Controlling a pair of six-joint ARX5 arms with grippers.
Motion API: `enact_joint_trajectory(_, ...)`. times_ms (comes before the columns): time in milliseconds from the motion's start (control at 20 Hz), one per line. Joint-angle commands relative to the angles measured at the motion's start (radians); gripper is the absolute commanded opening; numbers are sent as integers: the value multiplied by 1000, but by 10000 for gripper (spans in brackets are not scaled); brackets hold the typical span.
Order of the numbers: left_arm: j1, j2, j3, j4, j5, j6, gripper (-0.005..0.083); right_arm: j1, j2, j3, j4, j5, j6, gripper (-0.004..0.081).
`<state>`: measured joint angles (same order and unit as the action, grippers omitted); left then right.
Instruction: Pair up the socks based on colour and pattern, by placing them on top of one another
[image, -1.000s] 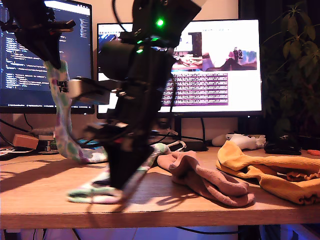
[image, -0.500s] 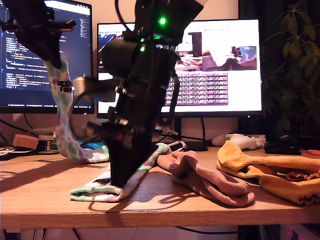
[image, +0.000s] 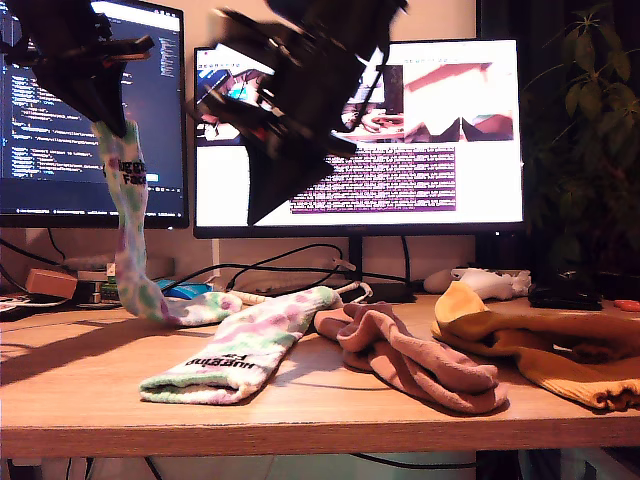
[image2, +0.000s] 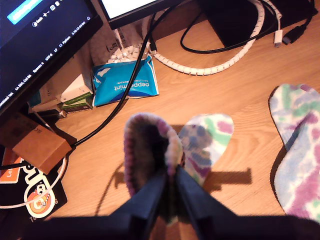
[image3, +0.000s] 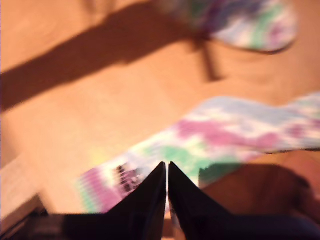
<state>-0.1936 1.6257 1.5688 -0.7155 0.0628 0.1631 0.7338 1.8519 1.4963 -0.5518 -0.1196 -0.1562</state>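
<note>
My first gripper is high at the exterior view's left, shut on the cuff of a tie-dye sock. That sock hangs down and its toe rests on the wooden table. A second tie-dye sock with black lettering lies flat near the table's front. My second gripper hovers blurred above it, shut and holding nothing. Pink-brown socks lie bunched in the middle. Mustard-yellow socks lie heaped at the exterior view's right.
Two lit monitors stand behind the table with cables under them. A blue peppermint packet and a small cardboard box sit near the hanging sock. A plant fills the exterior view's right.
My second arm has risen from the flat tie-dye sock, which now lies uncovered on the table. My first gripper still holds its hanging sock in the same place.
</note>
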Motion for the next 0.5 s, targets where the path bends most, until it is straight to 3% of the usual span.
enact_joint_trajectory(0,2,-11,8,6,26,-22,-20,-16,-77,-115,32,17,22,-11)
enact_joint_trajectory(200,1,-11,8,22,104,-61,-20,-69,-239,-349,85,26,30,-11)
enact_joint_trajectory(450,-26,-8,8,200,146,-271,-20,-95,-402,-540,82,23,45,-11)
